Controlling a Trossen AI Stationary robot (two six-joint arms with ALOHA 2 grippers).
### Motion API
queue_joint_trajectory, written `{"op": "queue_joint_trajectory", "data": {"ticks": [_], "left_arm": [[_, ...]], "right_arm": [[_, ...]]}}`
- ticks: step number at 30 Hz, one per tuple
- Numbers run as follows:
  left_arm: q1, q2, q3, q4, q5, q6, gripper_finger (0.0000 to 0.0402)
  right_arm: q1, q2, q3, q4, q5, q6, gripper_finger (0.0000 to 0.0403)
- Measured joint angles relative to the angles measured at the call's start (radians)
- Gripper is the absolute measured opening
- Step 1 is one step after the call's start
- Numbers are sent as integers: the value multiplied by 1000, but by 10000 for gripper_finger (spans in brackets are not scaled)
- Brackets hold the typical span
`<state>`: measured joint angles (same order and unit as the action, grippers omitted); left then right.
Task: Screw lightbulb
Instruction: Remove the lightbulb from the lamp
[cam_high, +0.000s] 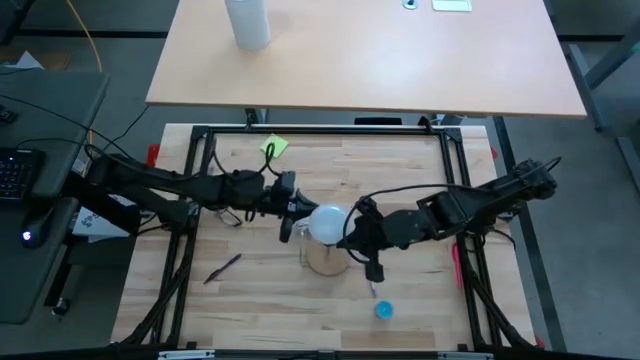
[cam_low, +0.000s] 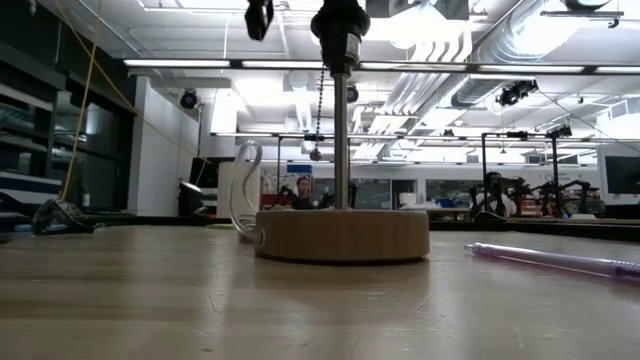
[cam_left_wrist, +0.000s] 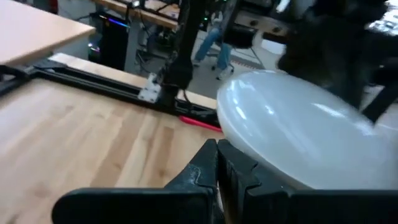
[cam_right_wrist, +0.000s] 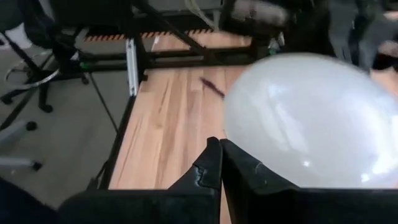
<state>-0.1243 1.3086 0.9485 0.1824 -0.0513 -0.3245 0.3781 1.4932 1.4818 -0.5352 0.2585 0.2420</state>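
The lightbulb (cam_high: 328, 222) sat at mid-table, directly over the round wooden base (cam_high: 326, 258), at the top of the thin metal post (cam_low: 341, 140) that rose upright from that base. In the high view only the white globe was visible, seen end-on as a round shape, so the long axis of the bulb ran vertical, globe up and neck down toward the black socket (cam_low: 340, 35). The screw base itself was hidden.

The left gripper (cam_high: 293, 212) stood against the globe's left side, with its fingers (cam_left_wrist: 211, 171) pressed together and holding nothing. In the left wrist view the globe bulged just beyond the fingertips.

The right gripper (cam_high: 350, 238) stood against the globe's right side, its jaws likewise fully closed and empty. In the right wrist view the globe filled the space just past the closed fingertips (cam_right_wrist: 219, 163).

Whether either gripper actually touched the glass could not be told.

A pen (cam_high: 224, 267) lay on the table toward the left, and a small blue object (cam_high: 383, 310) lay near the front edge.
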Motion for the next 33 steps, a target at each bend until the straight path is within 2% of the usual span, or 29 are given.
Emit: {"op": "queue_joint_trajectory", "data": {"ticks": [6,12,14,17,20,24,30,33], "left_arm": [[-89,-65,-1,-105,-54,-44,0],[-154,-155,0,-151,-70,-61,0],[-172,-187,2,-153,-75,-65,0],[-193,-225,2,-169,-95,-47,0],[-195,-255,2,-203,-190,-20,0],[-194,-294,1,-321,-244,-22,0],[-208,-398,1,-459,-284,-110,0],[-239,-419,2,-652,-362,-215,0]], "right_arm": [[0,-22,1,-77,24,7,0],[-16,-52,0,-179,170,31,0],[-26,-68,-1,-226,190,45,0],[-35,-93,0,-272,185,70,0],[-34,-103,0,-291,173,72,0],[-18,-122,0,-293,135,95,0],[5,-127,0,-299,132,101,0],[4,-127,0,-299,122,101,0]]}}
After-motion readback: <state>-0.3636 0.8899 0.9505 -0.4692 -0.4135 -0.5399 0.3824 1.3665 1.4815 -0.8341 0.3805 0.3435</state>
